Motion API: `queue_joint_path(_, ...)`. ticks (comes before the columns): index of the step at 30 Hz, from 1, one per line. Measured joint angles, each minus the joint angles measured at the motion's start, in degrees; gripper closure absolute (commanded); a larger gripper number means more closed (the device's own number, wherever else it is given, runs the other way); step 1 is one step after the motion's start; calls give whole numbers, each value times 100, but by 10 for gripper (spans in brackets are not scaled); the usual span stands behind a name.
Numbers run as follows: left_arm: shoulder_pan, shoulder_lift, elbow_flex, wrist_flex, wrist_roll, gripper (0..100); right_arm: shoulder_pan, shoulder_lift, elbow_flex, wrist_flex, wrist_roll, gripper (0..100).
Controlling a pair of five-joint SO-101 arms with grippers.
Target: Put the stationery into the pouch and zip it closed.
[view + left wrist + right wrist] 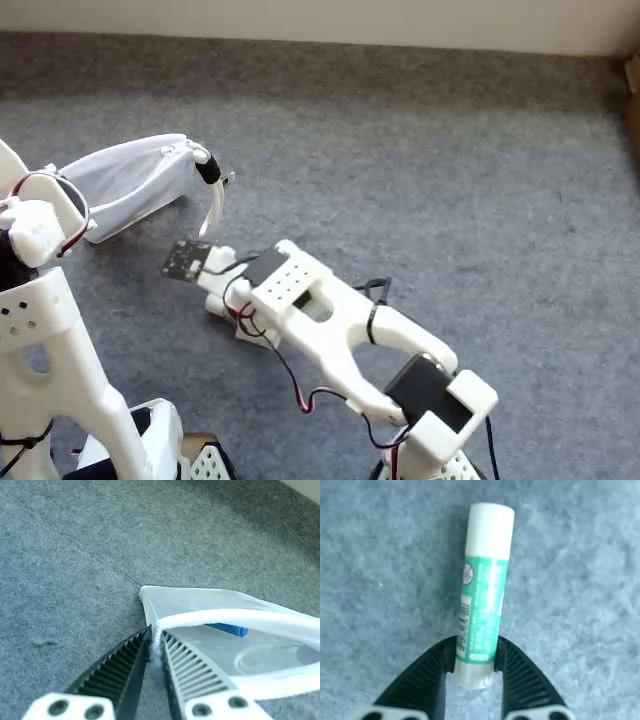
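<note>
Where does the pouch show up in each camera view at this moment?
High view: the pouch is at upper left, over the grey carpet.
Left wrist view: centre to right edge, its zipper rim pinched by the left gripper, a blue pen-like item inside.
Right wrist view: the glue stick in the right gripper, over carpet.
Shared landmark: the grey carpet.

Pen (227, 629) in pouch (190, 602); pouch in left gripper; glue stick (485, 595) between right fingers (432, 672).

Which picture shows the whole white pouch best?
The high view: nearly all of the pouch shows there. The left wrist view is close on its open end, pinched by the left gripper, a blue pen inside.
</note>
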Motion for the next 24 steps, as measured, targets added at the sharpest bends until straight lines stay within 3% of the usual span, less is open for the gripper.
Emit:
queue_joint_path(12, 0, 0, 0, 0, 0, 993, 633, -360, 0, 422, 0, 978)
queue_joint_path(18, 0, 0, 0, -9, 0, 993, 633, -360, 0, 677, 0, 818)
queue_joint_path(24, 0, 0, 0, -18, 0, 993, 633, -369, 0, 835, -712, 807)
